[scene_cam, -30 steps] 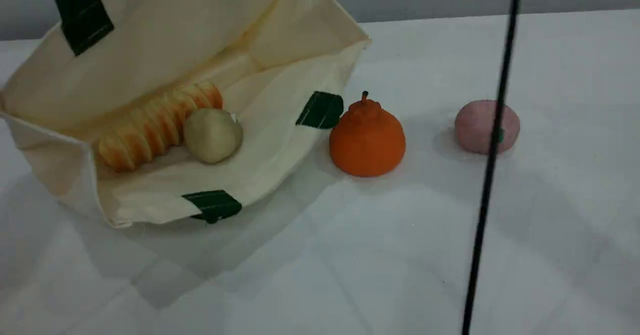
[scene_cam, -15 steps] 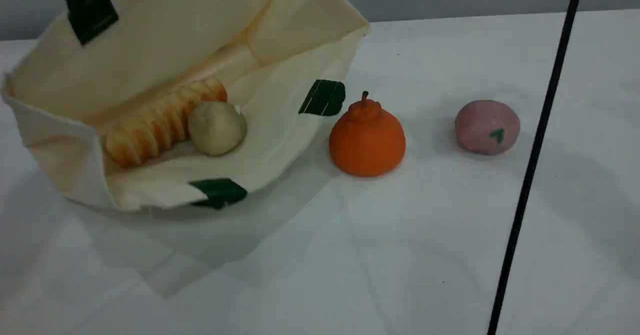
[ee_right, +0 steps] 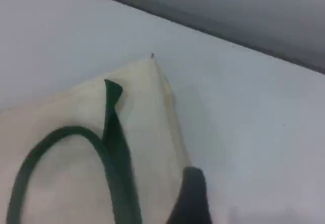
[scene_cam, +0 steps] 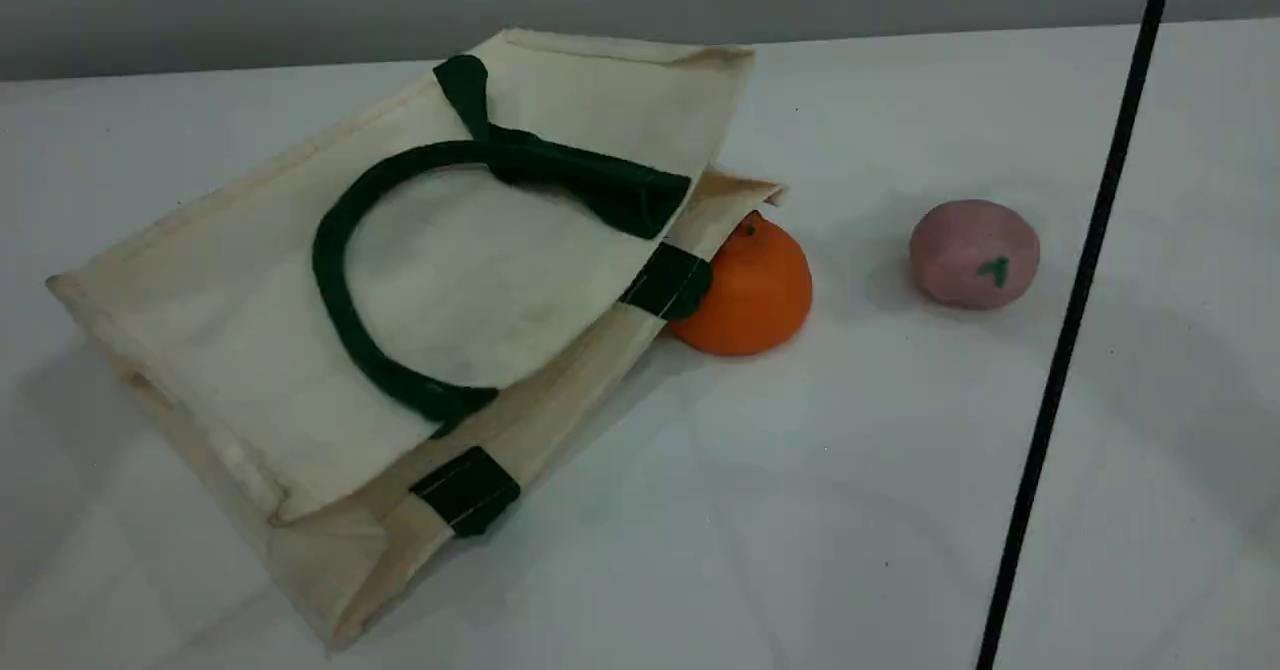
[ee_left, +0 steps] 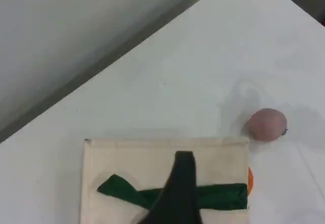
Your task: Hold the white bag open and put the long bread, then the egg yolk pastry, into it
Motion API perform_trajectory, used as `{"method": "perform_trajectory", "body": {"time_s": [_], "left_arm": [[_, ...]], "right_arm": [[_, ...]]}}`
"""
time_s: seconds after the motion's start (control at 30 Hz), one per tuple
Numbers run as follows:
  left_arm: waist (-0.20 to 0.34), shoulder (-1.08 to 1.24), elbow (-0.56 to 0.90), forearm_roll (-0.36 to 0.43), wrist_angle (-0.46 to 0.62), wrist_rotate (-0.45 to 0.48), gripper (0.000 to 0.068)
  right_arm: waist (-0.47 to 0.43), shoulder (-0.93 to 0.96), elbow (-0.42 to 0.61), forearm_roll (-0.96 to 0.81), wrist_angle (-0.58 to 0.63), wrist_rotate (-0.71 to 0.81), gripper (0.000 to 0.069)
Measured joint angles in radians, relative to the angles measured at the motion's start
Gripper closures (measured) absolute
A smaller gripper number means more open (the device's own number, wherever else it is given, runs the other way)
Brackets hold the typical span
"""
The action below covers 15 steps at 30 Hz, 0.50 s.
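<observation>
Only one dark fingertip of the left gripper point(ee_left: 180, 188) shows, at the bottom edge of the left wrist view, so I cannot tell how its jaws stand. This fingertip hangs above the large cream-white canvas bag point(ee_left: 127, 163), over the dark green strap handle point(ee_left: 223, 196), and I cannot tell if it touches the cloth.

In the right wrist view the right gripper point(ee_right: 193, 196) also shows one dark fingertip. I cannot tell how its jaws stand, and nothing shows held between them. It stands over the edge of the white bag point(ee_right: 66, 107), just beside the curved green handle point(ee_right: 114, 148).

In the scene view neither gripper shows. The white bag point(scene_cam: 480, 280) lies flat on its side on the left half of the white table point(scene_cam: 800, 500), with its mouth closed. The green handle point(scene_cam: 328, 270) lies as a loop on the upper panel. Two green patches point(scene_cam: 465, 490) sit on the rim that faces the camera.

The long bread and the egg yolk pastry do not show in any view; the flat bag may cover them, but this I cannot tell.

A round orange fruit point(scene_cam: 760, 290) is touching the right corner of the bag, and its top is partly under the rim. A matte pink ball with a small green mark point(scene_cam: 973, 253) rests well apart to the right. A thin black cable point(scene_cam: 1077, 300) crosses the right side of the scene view from top to bottom.
</observation>
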<state>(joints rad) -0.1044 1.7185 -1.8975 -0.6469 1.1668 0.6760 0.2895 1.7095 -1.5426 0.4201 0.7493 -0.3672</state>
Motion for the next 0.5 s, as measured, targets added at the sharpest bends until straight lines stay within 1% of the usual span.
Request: {"method": "perform_trajectory", "body": {"time_s": [0.1, 0.2, 0.27, 0.33, 0.4, 0.47, 0.5], "left_arm": [[0.001, -0.025, 0.0, 0.013, 0.001, -0.003, 0.0071], [0.001, -0.065, -0.001, 0.061, 0.006, -0.004, 0.013], [0.001, -0.1, -0.001, 0.098, 0.021, -0.023, 0.0183], [0.001, -0.137, -0.001, 0.129, 0.053, -0.055, 0.0241], [0.001, -0.181, -0.001, 0.152, 0.059, -0.109, 0.0319], [0.001, -0.224, -0.001, 0.176, 0.058, -0.164, 0.0405], [0.001, -0.249, -0.001, 0.19, 0.058, -0.192, 0.0453]], "right_arm": [[0.0, -0.028, 0.0, -0.013, 0.005, 0.0, 0.0135], [0.0, -0.075, 0.0, -0.017, 0.024, 0.0, 0.0137], [0.0, -0.115, 0.0, -0.019, 0.044, 0.0, 0.015], [0.0, -0.165, 0.0, -0.019, 0.07, 0.0, 0.0177], [0.0, -0.219, 0.0, -0.022, 0.106, -0.013, 0.023], [0.0, -0.277, -0.001, -0.023, 0.157, -0.022, 0.0306], [0.0, -0.31, -0.001, -0.023, 0.179, -0.022, 0.0357]]}}
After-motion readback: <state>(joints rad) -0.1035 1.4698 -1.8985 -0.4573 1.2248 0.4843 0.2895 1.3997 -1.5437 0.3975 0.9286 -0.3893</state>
